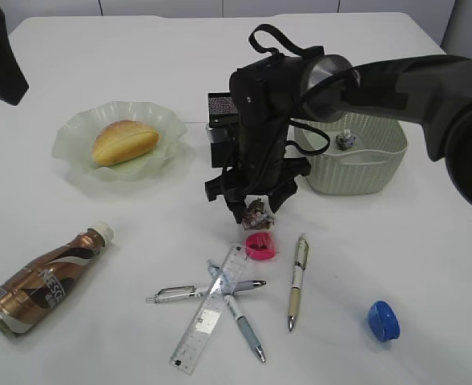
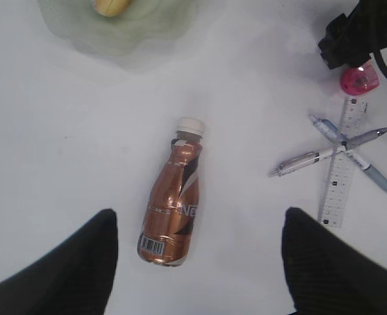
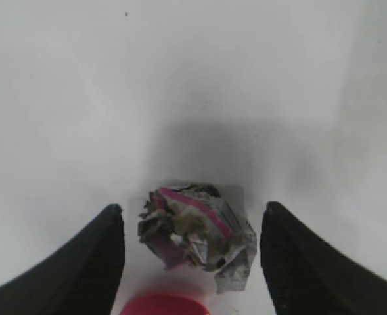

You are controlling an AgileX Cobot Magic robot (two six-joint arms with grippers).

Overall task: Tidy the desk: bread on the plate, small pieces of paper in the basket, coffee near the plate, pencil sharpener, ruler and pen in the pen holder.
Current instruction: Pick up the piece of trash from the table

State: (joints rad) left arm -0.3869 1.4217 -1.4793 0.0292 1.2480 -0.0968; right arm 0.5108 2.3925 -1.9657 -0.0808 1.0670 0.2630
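My right gripper [image 1: 256,210] is open, its fingers on either side of a crumpled paper ball [image 3: 196,233] on the table, not touching it. The pink pencil sharpener [image 1: 260,245] lies just in front of it. The bread [image 1: 123,141] is on the green plate [image 1: 75,128]. The coffee bottle [image 2: 175,200] lies on its side; my left gripper [image 2: 196,262] is open above it. The ruler [image 1: 211,309] lies across two crossed pens [image 1: 240,309]; a third pen [image 1: 297,281] lies to the right. The basket [image 1: 352,168] holds another paper ball [image 1: 346,141].
A blue bottle cap [image 1: 383,321] lies at the front right. A black pen holder [image 1: 219,112] stands behind the right arm, mostly hidden. The table's far edge runs along the back.
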